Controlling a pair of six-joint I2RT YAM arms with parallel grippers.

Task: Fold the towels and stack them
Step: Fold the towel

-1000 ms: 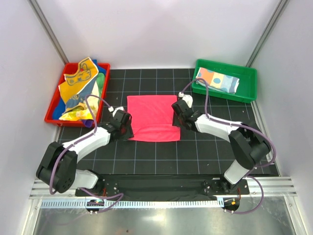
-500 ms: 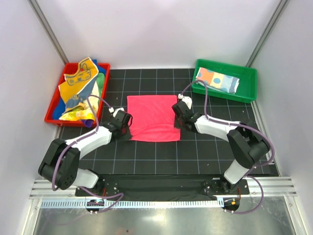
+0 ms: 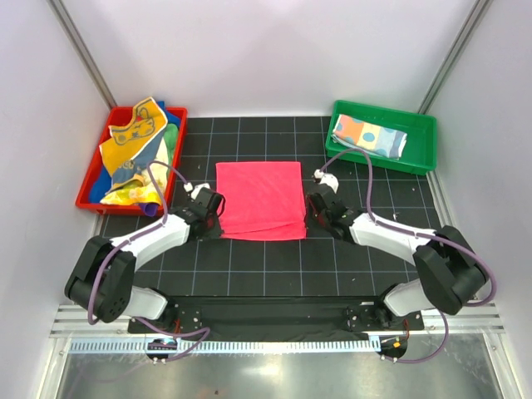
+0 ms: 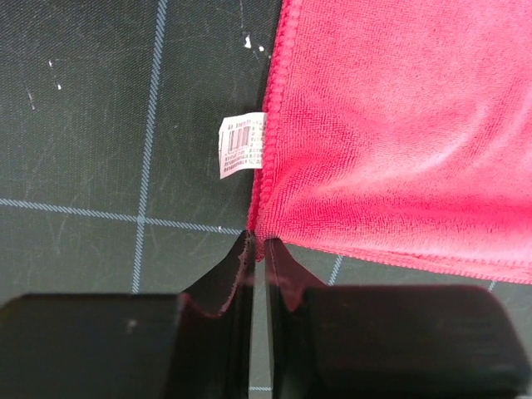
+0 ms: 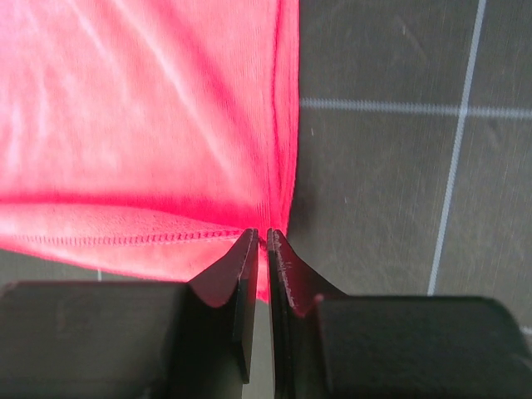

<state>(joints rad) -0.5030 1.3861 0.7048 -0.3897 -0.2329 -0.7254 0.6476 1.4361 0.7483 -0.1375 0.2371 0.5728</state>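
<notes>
Right gripper (image 3: 307,218) shifts to near corner of pink towel (image 3: 259,195), matching left gripper (image 3: 219,214); both clamped on cloth, fold already made

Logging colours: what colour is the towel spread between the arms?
Plain pink-red towel, clearest in the top external view.

Towel (image 3: 258,199) between left tray (image 3: 108,208), right tray (image 3: 374,161)

White links (image 3: 154,239), black joints (image 3: 100,291) (grey-purple cables (image 3: 369,184) looping alongside); left pincer (image 4: 257,249) and right pincer (image 5: 258,241) matte black.
</notes>
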